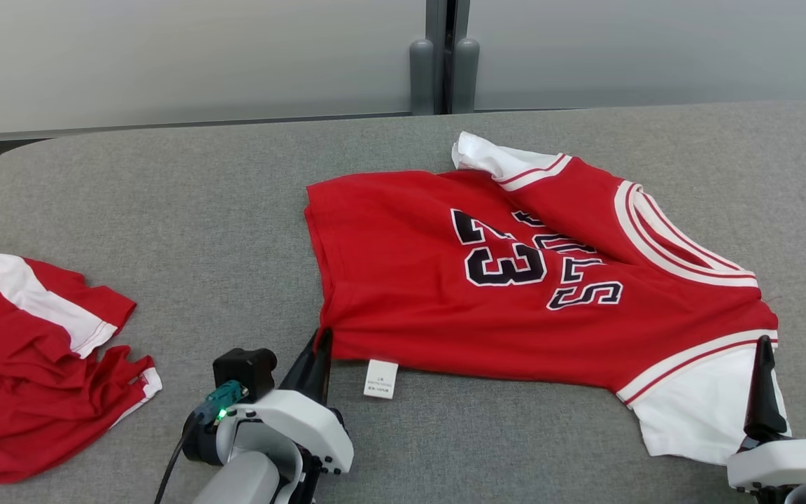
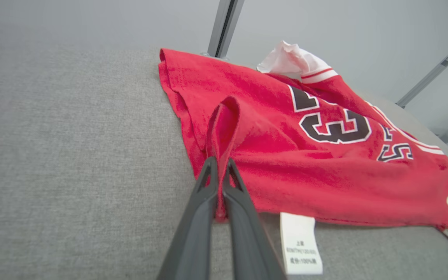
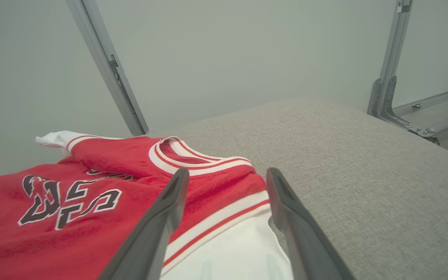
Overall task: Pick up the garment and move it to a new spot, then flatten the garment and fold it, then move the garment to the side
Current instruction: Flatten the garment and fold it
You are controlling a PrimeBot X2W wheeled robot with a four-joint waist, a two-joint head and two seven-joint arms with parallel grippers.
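Left end effector [image 1: 320,341]: at your near left, narrow, fingers pinched onto the jersey's [image 1: 438,308] near-left hem corner. In your left wrist view the end effector [image 2: 218,162] has a small fold of red cloth standing up between its tips.
Right end effector [image 1: 792,350]: at your near right, wide, holding nothing. Its fingers stand over the near sleeve [image 1: 697,413]. In your right wrist view they straddle the red-and-white trim of that sleeve [image 3: 228,249]; you cannot tell whether they touch it.
Label [image 1: 380,379]: white, hanging from the near hem onto the bench [image 1: 165,210], just to the right of your left end effector.
Jersey: spread front-up across the middle and right of the bench, hem to your left and collar [image 1: 655,231] to your right, with "23" and black lettering showing. The cloth is rumpled, not flat.
Pile [image 1: 25,392]: a second red-and-white garment bunched at the bench's left edge, well apart from the jersey.
Far sleeve [image 1: 487,157]: white, crumpled upward at the jersey's far edge.
Wall [image 1: 165,63]: grey panels behind the bench.
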